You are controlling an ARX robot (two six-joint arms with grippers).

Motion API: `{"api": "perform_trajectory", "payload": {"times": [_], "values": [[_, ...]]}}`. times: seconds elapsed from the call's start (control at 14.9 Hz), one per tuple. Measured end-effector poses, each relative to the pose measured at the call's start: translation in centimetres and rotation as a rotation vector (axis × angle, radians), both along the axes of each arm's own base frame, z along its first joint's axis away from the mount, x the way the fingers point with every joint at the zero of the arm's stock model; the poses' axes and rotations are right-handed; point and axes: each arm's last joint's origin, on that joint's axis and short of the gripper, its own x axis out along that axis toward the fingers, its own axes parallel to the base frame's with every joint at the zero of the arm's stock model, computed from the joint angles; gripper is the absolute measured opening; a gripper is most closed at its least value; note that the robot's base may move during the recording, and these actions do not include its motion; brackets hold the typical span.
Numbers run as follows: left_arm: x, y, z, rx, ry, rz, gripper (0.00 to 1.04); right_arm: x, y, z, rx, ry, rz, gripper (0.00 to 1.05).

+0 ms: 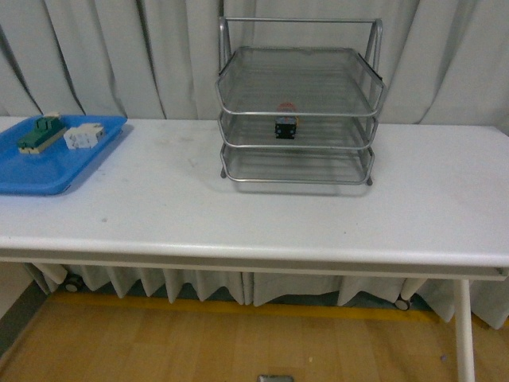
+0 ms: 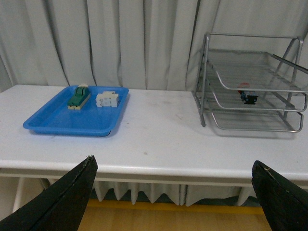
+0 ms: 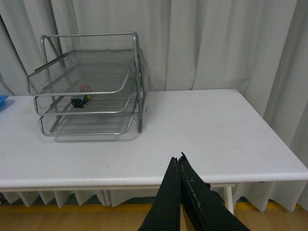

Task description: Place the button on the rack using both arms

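The silver wire rack [image 1: 300, 111] stands at the back middle of the white table. The button [image 1: 285, 124], red cap over a black body, sits on the rack's middle tier; it also shows as the button [image 2: 248, 96] in the left wrist view and the button [image 3: 81, 99] in the right wrist view. The rack [image 2: 255, 86] and rack [image 3: 89, 91] are far from both grippers. My left gripper [image 2: 173, 163] is open and empty, off the table's front edge. My right gripper [image 3: 177, 159] is shut on nothing, also at the front edge. Neither arm appears in the front view.
A flat blue tray [image 1: 48, 163] lies at the table's left end with a green-topped block [image 1: 41, 132] and a white block [image 1: 83, 135] in it. The white table [image 1: 262, 215] has curtains behind it. Its right edge [image 3: 284, 144] drops to wooden floor.
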Motion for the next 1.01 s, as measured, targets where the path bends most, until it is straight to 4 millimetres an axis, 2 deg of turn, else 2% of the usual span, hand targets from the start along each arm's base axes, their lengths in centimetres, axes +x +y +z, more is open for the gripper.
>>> {"api": "perform_trajectory", "payload": {"times": [0.54, 1.01], "values": [[0.0, 0.0, 0.0, 0.000, 0.000, 0.000, 0.98, -1.4, 0.0, -1.2, 0.000, -0.022, 0.000, 0.02], [0.0, 0.0, 0.0, 0.000, 0.000, 0.000, 0.98, -2.3, 0.0, -1.2, 0.000, -0.026, 0.000, 0.02]]}}
